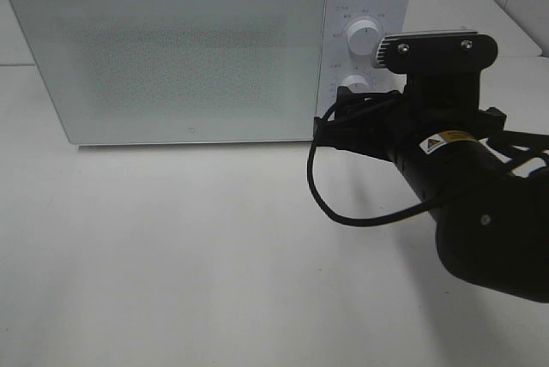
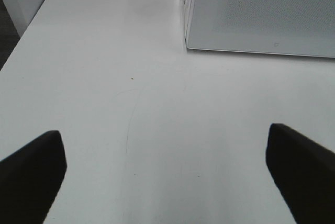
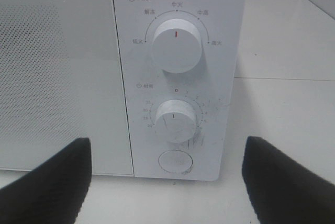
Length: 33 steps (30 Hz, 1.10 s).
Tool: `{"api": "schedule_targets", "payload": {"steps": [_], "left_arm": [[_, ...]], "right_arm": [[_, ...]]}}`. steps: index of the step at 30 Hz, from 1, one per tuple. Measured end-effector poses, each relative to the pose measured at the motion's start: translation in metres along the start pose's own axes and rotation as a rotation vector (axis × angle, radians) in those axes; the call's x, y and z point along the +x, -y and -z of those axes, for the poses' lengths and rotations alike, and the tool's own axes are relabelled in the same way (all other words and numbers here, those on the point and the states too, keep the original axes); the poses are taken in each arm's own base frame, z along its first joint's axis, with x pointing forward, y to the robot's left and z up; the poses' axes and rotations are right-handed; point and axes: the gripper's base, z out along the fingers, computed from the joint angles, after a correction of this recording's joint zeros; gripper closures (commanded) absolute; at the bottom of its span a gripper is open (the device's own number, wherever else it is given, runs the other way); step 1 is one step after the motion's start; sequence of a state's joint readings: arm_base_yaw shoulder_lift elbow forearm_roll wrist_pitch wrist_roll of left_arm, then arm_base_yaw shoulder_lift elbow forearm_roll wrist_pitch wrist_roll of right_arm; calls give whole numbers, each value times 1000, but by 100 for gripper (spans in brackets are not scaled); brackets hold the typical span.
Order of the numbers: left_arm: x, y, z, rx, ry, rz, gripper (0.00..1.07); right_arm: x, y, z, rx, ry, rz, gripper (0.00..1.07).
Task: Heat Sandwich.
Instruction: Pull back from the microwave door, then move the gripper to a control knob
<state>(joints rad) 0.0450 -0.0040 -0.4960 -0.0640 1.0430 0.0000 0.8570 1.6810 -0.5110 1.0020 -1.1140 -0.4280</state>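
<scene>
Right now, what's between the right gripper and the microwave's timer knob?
Nothing. The right wrist view shows the open right gripper facing the timer knob straight on, with only a bare strip of table below the gap.

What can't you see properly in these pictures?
- Inside the microwave: in every view the shut door's dotted front hides it; no sandwich shows anywhere.
- Round button: in the high view, the right arm hides it.
- Numbers round the lower dial: right wrist view, too small and blurred.
- Left fingers: left wrist view, cut off by the picture's edge; absent from the high view.
</scene>
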Motion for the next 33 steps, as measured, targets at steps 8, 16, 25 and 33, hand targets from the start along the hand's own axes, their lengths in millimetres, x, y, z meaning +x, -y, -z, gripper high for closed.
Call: {"api": "schedule_targets", "payload": {"steps": [8,16,25,33], "left_arm": [[0,0,0,0,0,0,8],[0,0,0,0,0,0,8],[0,0,0,0,0,0,8],[0,0,0,0,0,0,8]], "right_arm": [[9,-11,-14,23,-21,7,28],[14,-7,-36,76,-33,10,29],[14,-2,-65,98,-11,1,30],[21,-7,-85,105,-11,3,30]]}}
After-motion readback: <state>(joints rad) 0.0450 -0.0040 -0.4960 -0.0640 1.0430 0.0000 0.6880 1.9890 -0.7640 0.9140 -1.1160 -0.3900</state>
